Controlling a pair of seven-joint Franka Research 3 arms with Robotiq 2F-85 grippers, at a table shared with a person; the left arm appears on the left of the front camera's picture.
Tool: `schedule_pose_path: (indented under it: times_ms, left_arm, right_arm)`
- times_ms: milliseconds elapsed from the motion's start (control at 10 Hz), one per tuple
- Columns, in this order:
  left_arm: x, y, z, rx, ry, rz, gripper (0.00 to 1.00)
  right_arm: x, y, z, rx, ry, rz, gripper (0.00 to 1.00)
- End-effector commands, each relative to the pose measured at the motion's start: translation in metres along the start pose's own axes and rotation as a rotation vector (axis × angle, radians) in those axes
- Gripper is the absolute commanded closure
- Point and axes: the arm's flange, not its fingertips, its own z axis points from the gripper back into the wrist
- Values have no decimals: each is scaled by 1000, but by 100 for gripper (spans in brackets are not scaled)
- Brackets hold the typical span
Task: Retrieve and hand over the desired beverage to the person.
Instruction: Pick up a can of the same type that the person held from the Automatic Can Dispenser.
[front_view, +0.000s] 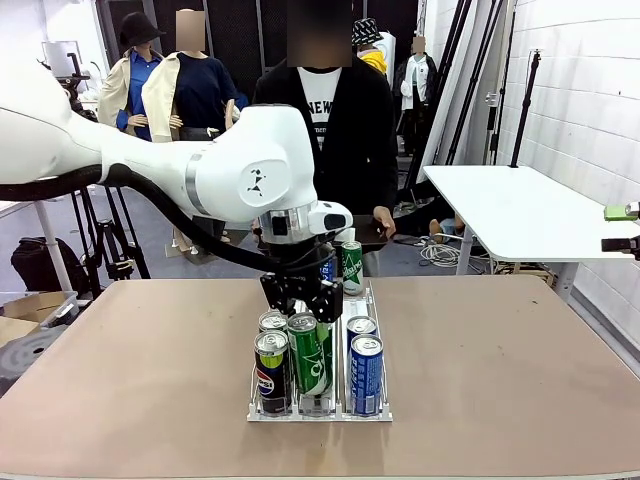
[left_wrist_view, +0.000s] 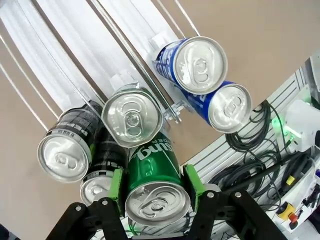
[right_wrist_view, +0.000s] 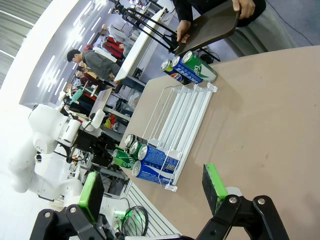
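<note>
— Which drink has the left gripper (front_view: 308, 316) (left_wrist_view: 155, 186) got hold of?

— The green aluminium Chilsung Cider can (front_view: 308, 360) (left_wrist_view: 150, 162); its name runs in white down its side. The gripper's green pads are pressed against both sides of it, just under the rim. It's in the middle lane, at the near end of the clear plastic three-lane rack (front_view: 320, 415) (left_wrist_view: 70, 45) (right_wrist_view: 186, 107).

— What's around it?

— A black Pepsi can (front_view: 270, 375) with the round logo, just beside it on the left. Two blue cans (front_view: 366, 375) (left_wrist_view: 172, 62) sit in the right lane; I can't read their lettering. At the rack's far end stand a second green can (front_view: 351, 265) (right_wrist_view: 197, 65) and a blue can (right_wrist_view: 176, 76).

— And the other arm?

— The right gripper (right_wrist_view: 152, 195) hangs above the brown tabletop (front_view: 500, 350) (right_wrist_view: 270, 100), spread wide, nothing between its pads.

— Where's the person?

— The person in the black jacket (front_view: 350, 140) is at the far edge, just behind the rack, holding a dark brown tray (front_view: 365, 238) (right_wrist_view: 210, 27) in both hands. The white T-shirt (front_view: 320, 100) reads "NEW".
</note>
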Motion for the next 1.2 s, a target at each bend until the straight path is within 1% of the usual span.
schedule_pose_path:
  times_ms: [0,300,600,700,900,1000,1100]
  left_arm:
    - [-9,19,26,-11,-23,-23,100]
    - [-17,24,79,24,-62,-28,100]
    - [-23,28,116,-7,-64,-85,100]
    - [-27,28,127,6,-72,-89,100]
    - [-27,29,132,18,-65,-82,100]
    - [-27,34,134,13,-64,-68,100]
    - [-30,48,144,18,-69,-35,100]
  right_arm:
    - [-1,0,0,3,-1,-6,0]
    - [-1,0,0,3,-1,-6,0]
    - [-1,0,0,3,-1,-6,0]
    - [-1,0,0,3,-1,-6,0]
    - [-1,0,0,3,-1,-6,0]
    - [-1,0,0,3,-1,-6,0]
    - [-1,0,0,3,-1,-6,0]
